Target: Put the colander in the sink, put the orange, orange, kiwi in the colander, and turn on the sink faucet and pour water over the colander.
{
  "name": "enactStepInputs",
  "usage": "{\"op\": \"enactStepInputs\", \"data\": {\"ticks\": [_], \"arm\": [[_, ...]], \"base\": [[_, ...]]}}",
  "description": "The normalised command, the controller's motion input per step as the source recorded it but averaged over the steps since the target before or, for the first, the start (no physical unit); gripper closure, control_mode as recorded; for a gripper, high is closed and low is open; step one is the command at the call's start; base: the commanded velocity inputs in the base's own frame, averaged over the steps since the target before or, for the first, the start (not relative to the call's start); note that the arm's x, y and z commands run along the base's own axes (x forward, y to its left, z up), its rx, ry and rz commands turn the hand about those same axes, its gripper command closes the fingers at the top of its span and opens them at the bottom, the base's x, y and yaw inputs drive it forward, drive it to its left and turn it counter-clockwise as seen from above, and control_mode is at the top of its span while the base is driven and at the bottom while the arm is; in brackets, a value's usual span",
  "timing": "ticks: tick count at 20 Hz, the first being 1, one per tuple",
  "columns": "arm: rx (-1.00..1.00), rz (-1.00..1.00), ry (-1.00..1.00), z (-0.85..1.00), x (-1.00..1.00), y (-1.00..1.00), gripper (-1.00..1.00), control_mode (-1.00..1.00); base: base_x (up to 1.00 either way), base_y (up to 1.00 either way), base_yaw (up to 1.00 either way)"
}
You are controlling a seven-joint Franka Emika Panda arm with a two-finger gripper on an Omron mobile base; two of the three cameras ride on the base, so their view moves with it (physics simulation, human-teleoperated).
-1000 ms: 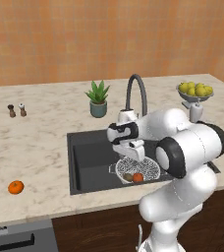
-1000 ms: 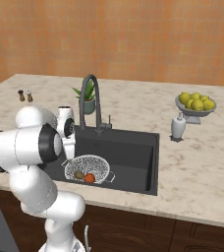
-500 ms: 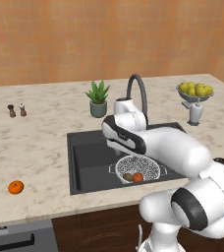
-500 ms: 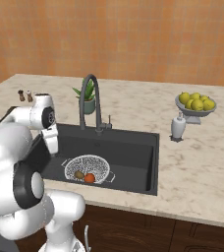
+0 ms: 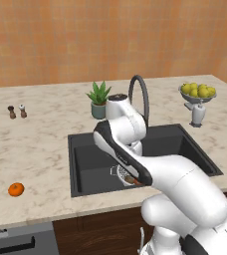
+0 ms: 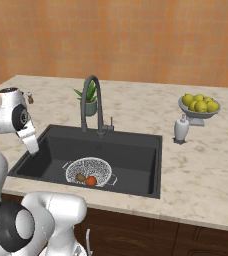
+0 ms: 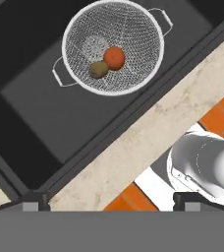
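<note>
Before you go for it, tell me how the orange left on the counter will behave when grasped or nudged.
The orange looks round and smooth, so it would probably roll if nudged. It lies on open, flat counter with nothing beside it to stop it. It is small, so likely light, and wide jaws should close around it, though a grip off its middle might squeeze it out.

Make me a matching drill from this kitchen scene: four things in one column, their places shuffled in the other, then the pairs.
Things:
1. kiwi
2. bright orange
3. colander
4. lemons

Places:
A. in the sink
B. in a pedestal bowl on the counter
C. alone on the counter, left of the sink
D. in the colander beside the darker orange

Pairs: 1-D, 2-C, 3-A, 4-B
</note>
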Motion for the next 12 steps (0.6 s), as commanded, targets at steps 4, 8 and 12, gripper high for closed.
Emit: {"op": "enactStepInputs", "data": {"ticks": [4,8,12], "arm": [[0.00,0.12,-0.09,0.45,-0.16,0.66,-1.00,-1.00],[0.00,0.13,-0.03,0.08,0.00,0.71,-1.00,-1.00],[0.00,0.29,-0.01,0.01,0.00,0.64,-1.00,-1.00]], "base": [[0.00,0.00,0.00],[0.00,0.00,0.00],[0.00,0.00,0.00]]}}
